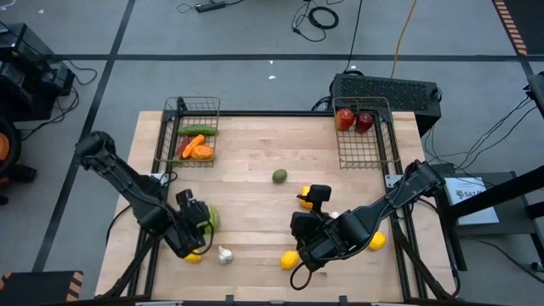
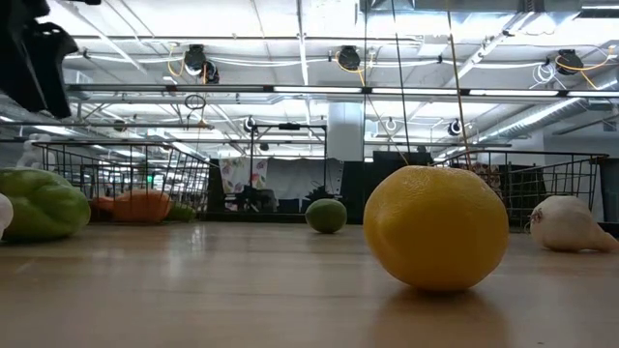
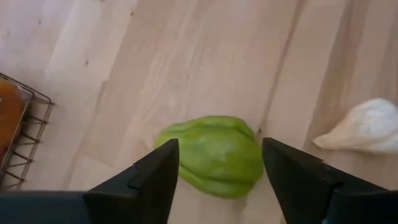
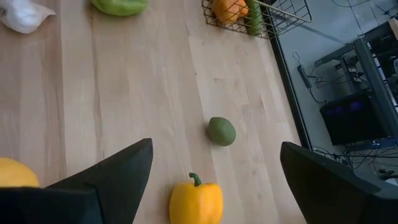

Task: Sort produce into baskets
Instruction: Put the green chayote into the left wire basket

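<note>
Near the table's front edge, left claw (image 3: pixel 214 180) straddles green squash (image 3: pixel 214 155), open.

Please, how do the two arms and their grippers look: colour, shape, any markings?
Both arms are black, with thick rounded jointed segments. The left gripper and the right gripper each have two flat, matte-black, wedge-shaped fingers. No markings are visible on them.

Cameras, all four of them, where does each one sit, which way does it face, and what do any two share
High: overhead, looking down on table, both arms and baskets.
Low: table height, looking level past a lemon into the room; no gripper clear.
Left wrist: over the squash, open left gripper astride it.
Right wrist: above the yellow pepper, open right gripper framing it.
Shared: both wrist views show squash and garlic.
</note>
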`<state>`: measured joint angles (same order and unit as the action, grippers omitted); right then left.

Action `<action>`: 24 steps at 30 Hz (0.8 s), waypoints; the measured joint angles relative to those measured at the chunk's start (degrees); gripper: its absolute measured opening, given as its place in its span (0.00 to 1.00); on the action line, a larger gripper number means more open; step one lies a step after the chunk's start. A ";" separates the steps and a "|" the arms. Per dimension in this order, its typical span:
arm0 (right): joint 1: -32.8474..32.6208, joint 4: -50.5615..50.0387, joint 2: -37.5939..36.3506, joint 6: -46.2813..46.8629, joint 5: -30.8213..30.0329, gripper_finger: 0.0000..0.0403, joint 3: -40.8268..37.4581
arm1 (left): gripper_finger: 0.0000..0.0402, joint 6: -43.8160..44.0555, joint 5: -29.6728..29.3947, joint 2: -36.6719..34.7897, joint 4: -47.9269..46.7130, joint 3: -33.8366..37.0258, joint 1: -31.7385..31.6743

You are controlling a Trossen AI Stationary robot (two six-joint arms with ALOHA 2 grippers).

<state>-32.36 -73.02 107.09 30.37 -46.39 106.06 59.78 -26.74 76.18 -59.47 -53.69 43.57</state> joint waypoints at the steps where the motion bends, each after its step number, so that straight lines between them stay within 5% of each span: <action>1: 0.00 -0.02 0.00 0.00 0.00 0.85 0.00 | 0.62 1.19 -0.16 0.34 0.01 0.00 0.24; 9: 0.02 0.00 0.00 -0.99 0.00 0.85 0.00 | 0.84 22.46 -0.31 0.98 -3.53 0.00 2.66; 24: 0.00 0.26 0.00 -1.27 0.24 0.85 0.00 | 0.85 38.17 -1.76 5.71 -1.32 3.86 4.59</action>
<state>-32.36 -72.75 107.09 29.10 -46.15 106.06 97.95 -28.51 81.90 -60.79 -49.83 48.16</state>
